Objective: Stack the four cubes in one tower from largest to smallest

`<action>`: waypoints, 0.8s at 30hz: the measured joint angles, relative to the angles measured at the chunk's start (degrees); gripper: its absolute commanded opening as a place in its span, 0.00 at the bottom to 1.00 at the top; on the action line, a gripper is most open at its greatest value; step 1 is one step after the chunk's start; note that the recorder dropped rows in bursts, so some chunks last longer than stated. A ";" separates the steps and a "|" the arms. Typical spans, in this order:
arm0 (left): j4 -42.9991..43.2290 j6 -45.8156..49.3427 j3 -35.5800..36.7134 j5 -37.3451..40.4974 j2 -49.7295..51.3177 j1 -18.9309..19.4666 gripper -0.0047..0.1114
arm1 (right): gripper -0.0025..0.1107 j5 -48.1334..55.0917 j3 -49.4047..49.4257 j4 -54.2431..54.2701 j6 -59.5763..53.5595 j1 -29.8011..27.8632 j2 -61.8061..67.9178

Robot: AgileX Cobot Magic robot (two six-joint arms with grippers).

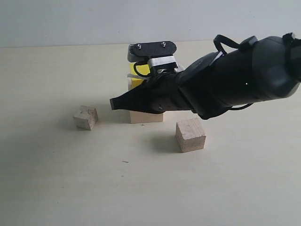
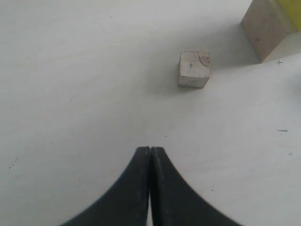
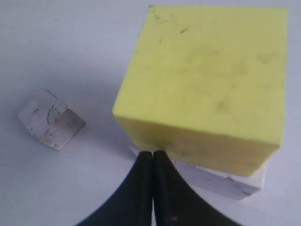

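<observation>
In the exterior view I see the right gripper (image 1: 114, 103) reaching in from the right edge of the table (image 1: 56, 179). Its jaws are pressed together with nothing between them, and the tip is just past the left side of the large cube (image 1: 146, 117). That cube sits toward the far edge, about midway along it, with the yellow cube (image 1: 136, 83) on top of it; the arm hides much of both. The small cube (image 1: 86, 117) lies alone on the table, off toward the left edge from the stack and apart from it. The brown cube (image 1: 191, 135) also lies alone, closer to the near edge and on the right-hand side of the stack, not touching it. In the left wrist view the left gripper (image 2: 150, 151) hangs over bare table, its fingers closed flat against each other and empty. The small cube is ahead of it, well apart, and beyond that I get a corner of the large cube with a sliver of yellow above. In the right wrist view the closed fingertips are close by the yellow cube's side, low down where it meets the large cube; I cannot tell whether they touch. The small cube sits off to one side on the table.
</observation>
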 measured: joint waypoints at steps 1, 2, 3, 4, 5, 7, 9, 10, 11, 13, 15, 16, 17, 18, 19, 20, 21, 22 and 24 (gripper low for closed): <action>0.00 0.00 0.00 0.00 0.00 0.00 0.06 | 0.02 -0.22 -0.10 0.00 0.00 0.00 0.02; -0.12 0.00 0.00 0.00 0.00 0.00 0.06 | 0.02 -0.51 -0.10 0.00 0.00 0.00 0.12; -0.12 0.00 0.00 0.00 0.00 0.00 0.06 | 0.02 -0.76 -0.10 0.00 0.00 0.00 0.11; -0.12 0.00 0.00 0.00 0.00 0.00 0.06 | 0.02 -1.09 -0.10 0.00 0.00 0.00 0.14; -0.12 0.00 0.00 -0.11 0.00 0.00 0.06 | 0.02 -1.22 -0.10 0.00 0.00 0.00 0.24; -0.12 0.00 0.00 -0.11 0.00 0.00 0.06 | 0.02 -1.22 -0.24 0.00 0.00 0.00 0.24; -0.12 0.00 0.00 -0.11 0.00 0.00 0.06 | 0.02 -1.10 -0.47 0.00 0.00 0.00 0.24; -0.12 0.00 0.00 -0.11 0.00 0.00 0.06 | 0.02 -1.02 -0.59 0.00 0.00 0.00 0.24; -0.12 0.00 0.00 -0.11 0.00 0.00 0.06 | 0.02 -1.02 -0.59 0.00 0.00 0.00 0.24; -0.12 0.00 0.00 -0.11 0.00 0.00 0.06 | 0.02 -1.02 -0.59 0.00 0.00 0.00 0.24; -0.12 0.00 0.00 -0.11 0.00 0.00 0.06 | 0.02 -1.02 -0.59 0.00 0.00 0.00 0.24; -0.12 0.00 0.00 -0.11 0.00 0.00 0.06 | 0.02 -1.02 -0.59 0.00 0.00 0.00 0.24; -0.12 0.00 0.00 -0.11 0.00 0.00 0.06 | 0.02 -1.02 -0.59 0.00 0.00 0.00 0.24; -0.12 0.00 0.00 -0.11 0.00 0.00 0.06 | 0.02 -1.02 -0.59 0.00 0.00 0.00 0.24; -0.12 0.00 0.00 -0.11 0.00 0.00 0.06 | 0.02 -0.87 -0.59 0.00 0.00 0.00 0.24; -0.12 0.00 0.00 -0.11 0.00 0.00 0.06 | 0.02 -0.59 -0.59 0.00 0.00 0.00 0.24; -0.12 0.00 0.00 -0.11 0.00 0.00 0.06 | 0.02 0.02 -0.59 0.11 0.00 0.00 0.24; -0.12 0.00 0.00 -0.11 0.00 0.00 0.06 | 0.02 0.56 -0.59 0.11 0.00 0.00 0.24; -0.12 0.00 0.00 -0.11 0.00 0.00 0.06 | 0.02 1.78 -0.59 0.11 0.00 0.00 -0.05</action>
